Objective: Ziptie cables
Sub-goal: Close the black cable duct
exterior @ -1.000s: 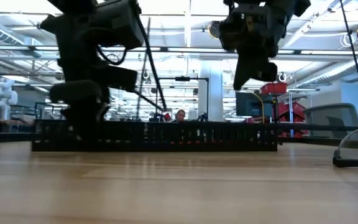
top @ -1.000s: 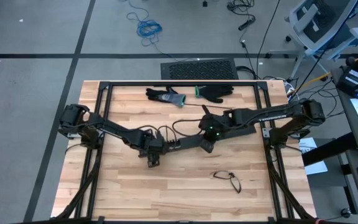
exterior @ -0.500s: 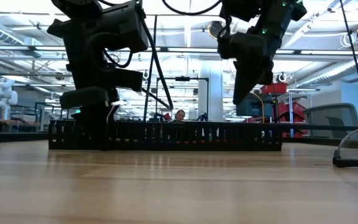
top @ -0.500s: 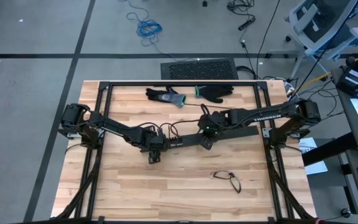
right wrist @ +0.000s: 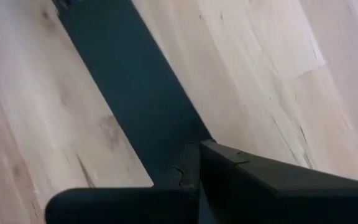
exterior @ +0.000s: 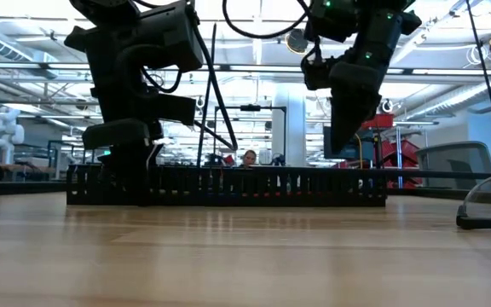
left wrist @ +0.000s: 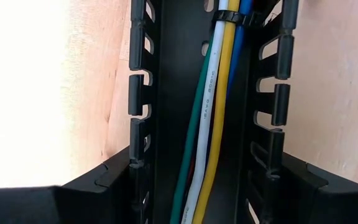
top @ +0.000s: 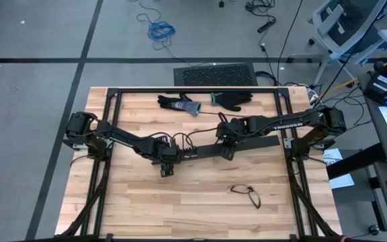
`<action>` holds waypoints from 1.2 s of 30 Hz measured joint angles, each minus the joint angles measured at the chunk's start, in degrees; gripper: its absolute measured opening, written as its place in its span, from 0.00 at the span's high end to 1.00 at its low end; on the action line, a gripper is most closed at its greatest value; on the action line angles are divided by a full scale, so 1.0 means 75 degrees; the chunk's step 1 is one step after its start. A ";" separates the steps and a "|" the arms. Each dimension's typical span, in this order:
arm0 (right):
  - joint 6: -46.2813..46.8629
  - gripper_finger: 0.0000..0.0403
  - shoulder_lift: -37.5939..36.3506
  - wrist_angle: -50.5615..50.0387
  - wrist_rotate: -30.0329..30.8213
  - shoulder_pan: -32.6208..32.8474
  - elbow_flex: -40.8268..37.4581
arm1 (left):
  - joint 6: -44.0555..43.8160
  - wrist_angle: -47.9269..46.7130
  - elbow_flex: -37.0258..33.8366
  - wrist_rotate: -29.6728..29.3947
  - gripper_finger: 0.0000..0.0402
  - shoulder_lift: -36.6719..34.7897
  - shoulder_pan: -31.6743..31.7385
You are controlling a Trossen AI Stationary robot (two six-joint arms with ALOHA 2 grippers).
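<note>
Here the left gripper [top: 165, 163] straddles the left end of the long black slotted plastic duct [top: 247, 143], its fingers clamped on the duct's side walls. Inside lies the bundle of thin green, white, yellow and blue cables [left wrist: 205, 134], already cinched by a black ziptie [left wrist: 229, 16]. The right gripper [top: 226, 146], fingers together, hangs above the duct's middle; judging so, the next tie needs it lowered onto the bundle.

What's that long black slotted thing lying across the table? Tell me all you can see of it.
The black duct is a long, plastic-looking channel with slotted side walls, lying flat and slightly slanted on the wooden table. Inside run the cables, green, white, yellow and blue, cinched by a black ziptie. The left pincer straddles one end, a finger outside each wall.
</note>
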 joint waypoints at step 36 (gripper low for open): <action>-0.0128 1.00 0.1688 0.2255 -0.0587 -0.0023 0.0044 | 0.0020 0.0056 0.0003 -0.0154 0.36 -0.0003 -0.0009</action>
